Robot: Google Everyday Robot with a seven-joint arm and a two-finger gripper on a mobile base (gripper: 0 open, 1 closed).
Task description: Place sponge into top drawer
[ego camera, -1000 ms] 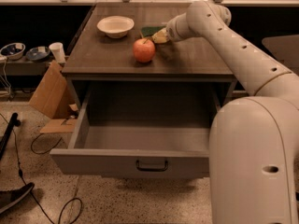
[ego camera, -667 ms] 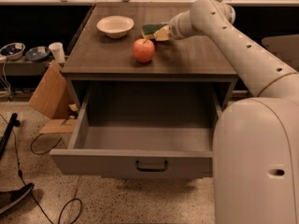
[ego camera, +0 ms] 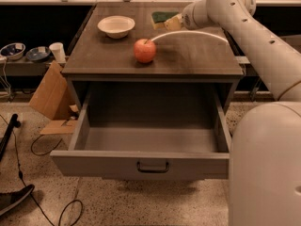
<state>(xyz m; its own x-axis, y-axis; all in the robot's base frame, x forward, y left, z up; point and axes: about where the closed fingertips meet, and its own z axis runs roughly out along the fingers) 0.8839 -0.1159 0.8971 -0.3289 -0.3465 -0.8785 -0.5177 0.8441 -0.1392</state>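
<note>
The step in hand looked to be the lift: the tool (ego camera: 175, 22) sat at the far back of the surface (ego camera: 197, 60), right up against the sponge (ego camera: 162, 16), which hung in its grip above the surface near the rear edge with its green side up. The tool was clamped on the sponge. The top drawer (ego camera: 141, 160) stood pulled well out below, its front panel and dark handle (ego camera: 153, 166) nearest the camera and its grey floor bare (so nothing in there to dodge). By my judgement the next move called for a carry forward past the front edge and down into the drawer. The red apple (ego camera: 145, 50) stood between the sponge and that front edge, a little left of the straight line, and the white bowl (ego camera: 116, 26) sat further left at the back. A path kept right of the apple seemed open, though a low carry risked nudging the apple so that it rolled off. The surface overhung the rear of the drawer, so the release would want to come well forward, over the open part. The drawer's side walls left wide room across, but the arm (ego camera: 256, 39) reached in from the right and the robot's body (ego camera: 263, 173) stood close beside the drawer's right wall, so the descent looked tighter on that side
</note>
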